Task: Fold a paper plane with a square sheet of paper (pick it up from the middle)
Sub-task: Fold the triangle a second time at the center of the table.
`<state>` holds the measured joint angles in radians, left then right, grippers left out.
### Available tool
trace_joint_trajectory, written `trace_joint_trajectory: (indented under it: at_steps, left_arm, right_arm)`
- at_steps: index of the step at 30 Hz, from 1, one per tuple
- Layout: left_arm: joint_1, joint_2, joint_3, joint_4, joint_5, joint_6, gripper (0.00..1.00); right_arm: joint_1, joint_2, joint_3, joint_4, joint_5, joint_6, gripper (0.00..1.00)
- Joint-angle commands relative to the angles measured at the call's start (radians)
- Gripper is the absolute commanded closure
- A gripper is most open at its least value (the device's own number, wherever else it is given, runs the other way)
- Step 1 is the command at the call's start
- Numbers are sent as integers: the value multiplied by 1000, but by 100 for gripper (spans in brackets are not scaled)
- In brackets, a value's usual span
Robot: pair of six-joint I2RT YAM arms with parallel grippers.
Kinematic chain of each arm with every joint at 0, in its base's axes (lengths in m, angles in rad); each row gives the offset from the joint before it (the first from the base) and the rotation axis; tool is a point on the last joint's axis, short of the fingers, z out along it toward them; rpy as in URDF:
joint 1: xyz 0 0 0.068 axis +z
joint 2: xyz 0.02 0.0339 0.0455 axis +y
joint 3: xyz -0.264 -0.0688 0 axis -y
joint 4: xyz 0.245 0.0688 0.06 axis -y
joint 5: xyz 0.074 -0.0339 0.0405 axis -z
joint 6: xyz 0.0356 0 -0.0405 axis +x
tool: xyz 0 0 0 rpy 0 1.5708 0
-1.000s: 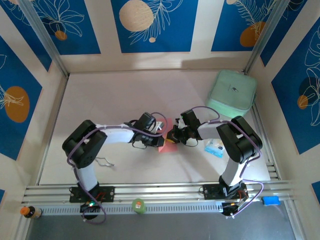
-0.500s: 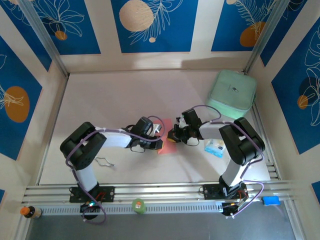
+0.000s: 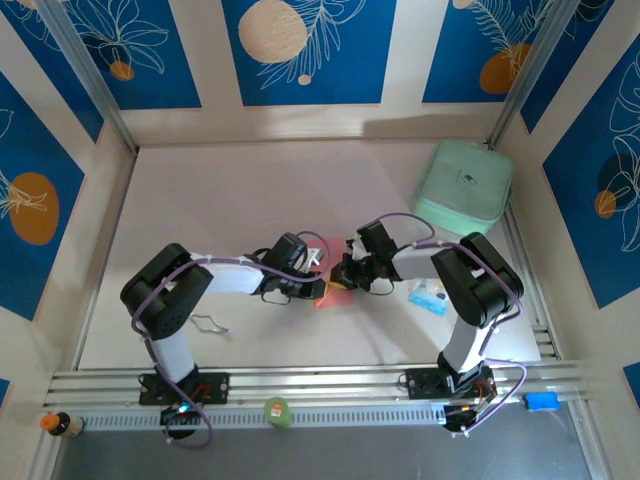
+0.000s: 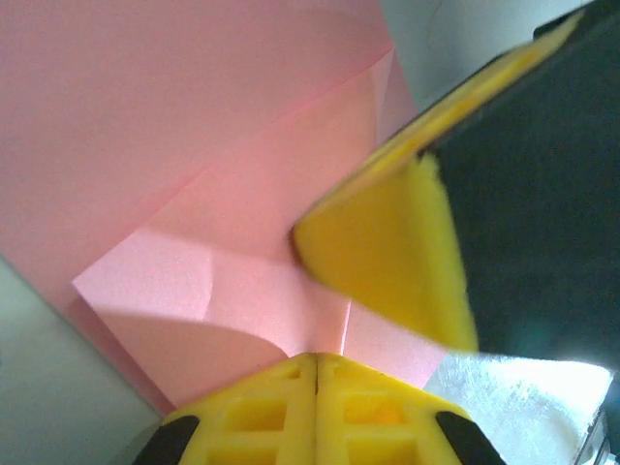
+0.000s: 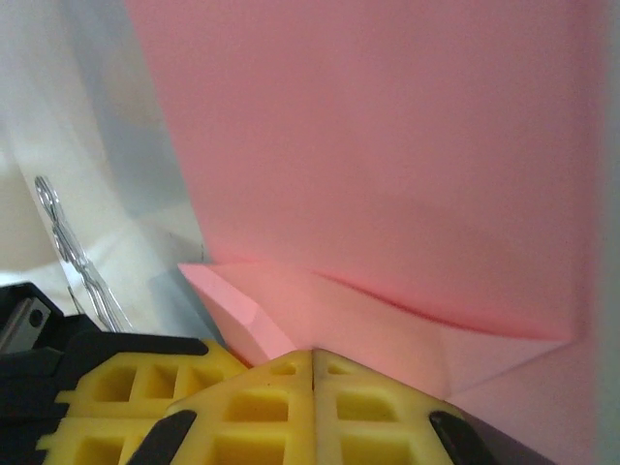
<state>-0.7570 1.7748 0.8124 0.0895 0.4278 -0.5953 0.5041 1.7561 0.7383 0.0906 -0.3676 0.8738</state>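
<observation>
Moved: right gripper [image 3: 347,278] edged left, at my folded sheet of paper [image 3: 336,294].
Jaws: both clenched, left gripper [image 3: 318,288] alongside.

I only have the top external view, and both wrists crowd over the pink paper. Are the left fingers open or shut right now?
Observer: Shut. In the left wrist view the left gripper has its yellow tips pressed together at the edge of the pink paper. I cannot tell whether any paper is between them.
Operator: Any folds in the sheet?
Observer: Yes. A corner flap is folded over, and a diagonal crease runs across the sheet.
Operator: And the right side?
Observer: The right gripper is shut too, with its tips at a folded edge of the paper.
</observation>
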Motion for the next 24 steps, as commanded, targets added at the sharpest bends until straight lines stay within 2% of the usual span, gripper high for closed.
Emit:
trace_joint_trajectory:
  at_steps: [1, 12, 15, 19, 24]
  left_arm:
    - [-10, 54, -39, -133, -39, 24, 100]
    - [-10, 58, -46, -133, -37, 35, 100]
    - [-10, 54, -40, -151, -41, 50, 100]
    - [-11, 47, -30, -163, -43, 58, 100]
    - [-11, 46, -24, -165, -44, 55, 100]
  right_arm:
    - [-59, 17, 10, -28, 47, -31, 100]
    - [-145, -8, 59, -91, 99, -75, 100]
    - [-136, -55, 66, -124, 138, -104, 100]
    - [-96, -116, 49, -98, 121, -117, 100]
    - [-36, -85, 51, -78, 70, -99, 100]
